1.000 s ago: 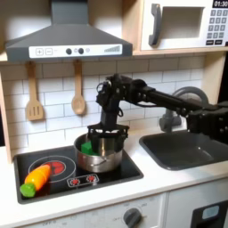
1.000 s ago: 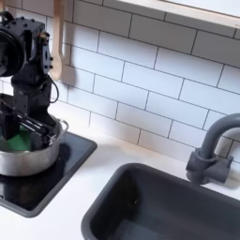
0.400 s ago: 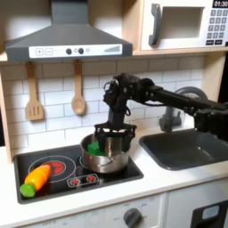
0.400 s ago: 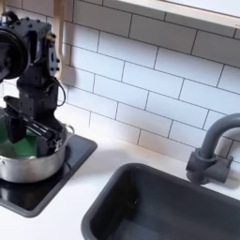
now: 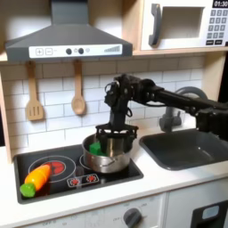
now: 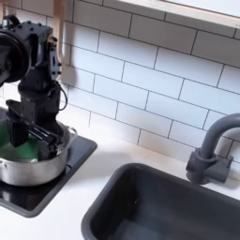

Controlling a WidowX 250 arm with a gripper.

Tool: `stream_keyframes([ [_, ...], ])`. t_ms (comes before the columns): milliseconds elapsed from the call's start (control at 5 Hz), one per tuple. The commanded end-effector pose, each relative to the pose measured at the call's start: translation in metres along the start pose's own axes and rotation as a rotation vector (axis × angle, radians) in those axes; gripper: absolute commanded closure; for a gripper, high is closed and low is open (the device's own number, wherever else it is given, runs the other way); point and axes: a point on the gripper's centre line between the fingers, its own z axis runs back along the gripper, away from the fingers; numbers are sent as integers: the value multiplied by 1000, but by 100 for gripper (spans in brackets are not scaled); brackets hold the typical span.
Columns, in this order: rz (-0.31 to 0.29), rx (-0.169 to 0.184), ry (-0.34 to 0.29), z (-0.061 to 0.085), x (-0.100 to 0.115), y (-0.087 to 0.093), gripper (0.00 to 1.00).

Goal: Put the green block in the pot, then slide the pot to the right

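Note:
The silver pot (image 5: 107,165) stands on the black stove top (image 5: 62,183), over its right-hand burner in the first exterior view. The green block (image 5: 93,147) lies inside it against the left wall. My gripper (image 5: 111,147) points straight down into the pot with its fingers spread, open, and nothing held between them. In the second exterior view the pot (image 6: 28,171) is at the lower left, the gripper (image 6: 36,139) reaches into it, and the green block (image 6: 19,134) shows behind one finger. The pot's floor under the gripper is hidden.
An orange toy carrot (image 5: 36,178) with a green tip lies at the stove's front left. The dark sink basin (image 5: 185,148) and faucet (image 6: 208,150) are to the right in both exterior views. Two wooden utensils (image 5: 78,93) hang on the tiled wall.
The gripper and the pot have shifted together to the right in the first exterior view. The green block stays inside the pot.

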Motion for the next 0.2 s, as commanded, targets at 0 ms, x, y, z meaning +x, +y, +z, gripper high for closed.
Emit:
stream_keyframes([
  [0, -3, 0, 0, 1, 0, -1, 0],
])
